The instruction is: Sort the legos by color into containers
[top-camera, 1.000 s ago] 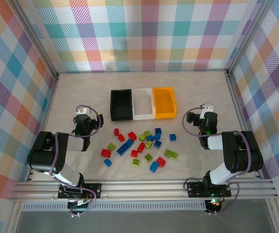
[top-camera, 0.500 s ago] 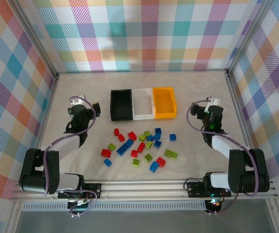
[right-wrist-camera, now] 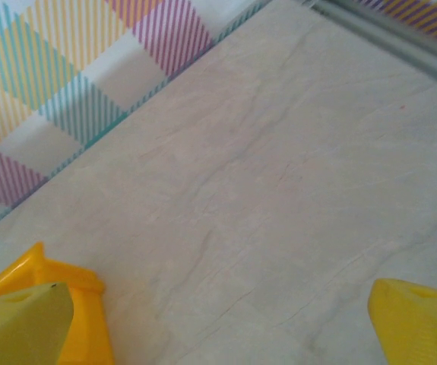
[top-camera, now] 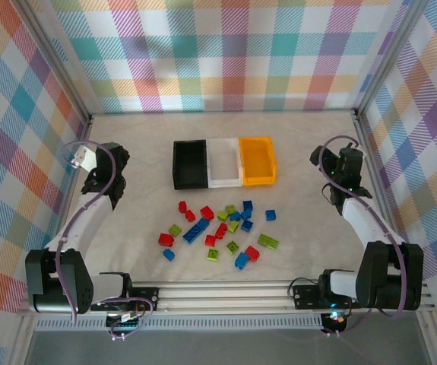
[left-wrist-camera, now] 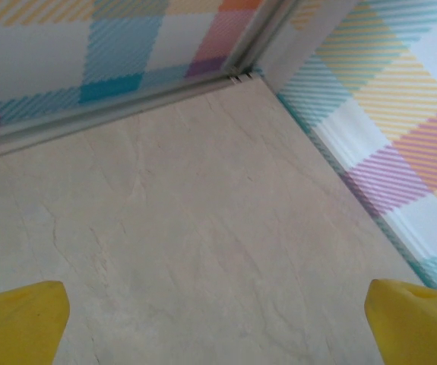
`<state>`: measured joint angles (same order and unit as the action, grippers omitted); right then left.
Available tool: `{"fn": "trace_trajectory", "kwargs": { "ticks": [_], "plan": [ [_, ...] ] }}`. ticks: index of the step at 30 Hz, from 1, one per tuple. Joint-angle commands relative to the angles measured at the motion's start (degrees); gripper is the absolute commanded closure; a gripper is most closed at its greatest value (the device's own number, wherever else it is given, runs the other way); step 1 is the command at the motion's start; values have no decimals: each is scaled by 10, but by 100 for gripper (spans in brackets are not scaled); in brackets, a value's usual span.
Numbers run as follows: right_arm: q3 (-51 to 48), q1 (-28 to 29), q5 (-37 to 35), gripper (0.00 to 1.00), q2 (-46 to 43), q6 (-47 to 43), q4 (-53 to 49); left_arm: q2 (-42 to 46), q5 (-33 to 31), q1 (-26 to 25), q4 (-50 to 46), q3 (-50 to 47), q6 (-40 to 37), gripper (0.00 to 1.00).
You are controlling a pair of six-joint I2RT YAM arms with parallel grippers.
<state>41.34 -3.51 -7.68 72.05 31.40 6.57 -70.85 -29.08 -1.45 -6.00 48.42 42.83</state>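
Observation:
The legos (top-camera: 218, 228), small red, blue and lime green bricks, lie scattered on the table in front of the containers. These are a black bin (top-camera: 175, 163), a white bin (top-camera: 224, 182) and an orange-yellow bin (top-camera: 272, 163), side by side in a row. My left gripper (top-camera: 110, 158) is far left of the black bin, near the left wall. Its yellow fingertips (left-wrist-camera: 20, 319) stand open over bare table. My right gripper (top-camera: 347, 161) is right of the orange-yellow bin, and it too is open with nothing between its fingertips (right-wrist-camera: 419, 319). A corner of the orange-yellow bin (right-wrist-camera: 89, 319) shows beside its left fingertip.
Plaid walls on metal frames close the table on the left, back and right. The arm bases sit on a rail (top-camera: 226, 293) at the near edge. Bare tabletop (top-camera: 226, 125) lies behind the bins and on either side of the brick pile.
Both arms have swung away from the brick pile, outward and toward the back: the left one toward the left wall, the right one toward the right wall. Both grippers stayed open.

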Motion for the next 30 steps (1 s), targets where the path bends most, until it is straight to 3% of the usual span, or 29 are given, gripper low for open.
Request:
{"fn": "trace_trajectory", "kwargs": {
  "ticks": [1,3,6,8,13,16,23,30],
  "plan": [
    [-11,-3,123,0,-2,37,33,43,57,1,19,-22,-23,0],
    [-7,-3,151,0,-6,48,34,49,83,1,5,-8,-38,0],
    [69,7,209,0,22,-4,-97,45,142,-2,-45,26,-52,0],
    [97,34,206,0,37,-31,-176,46,176,-14,-58,34,-51,0],
    [109,151,90,0,51,-52,-329,61,194,-105,-115,32,-46,0],
    [103,208,67,0,83,-65,-392,60,209,-158,-146,24,-47,0],
    [80,293,27,1,127,-78,-403,59,236,-220,-186,-3,-49,0],
    [100,323,-4,16,178,-79,-401,51,233,-240,-186,-10,-46,0]
  ]
}}
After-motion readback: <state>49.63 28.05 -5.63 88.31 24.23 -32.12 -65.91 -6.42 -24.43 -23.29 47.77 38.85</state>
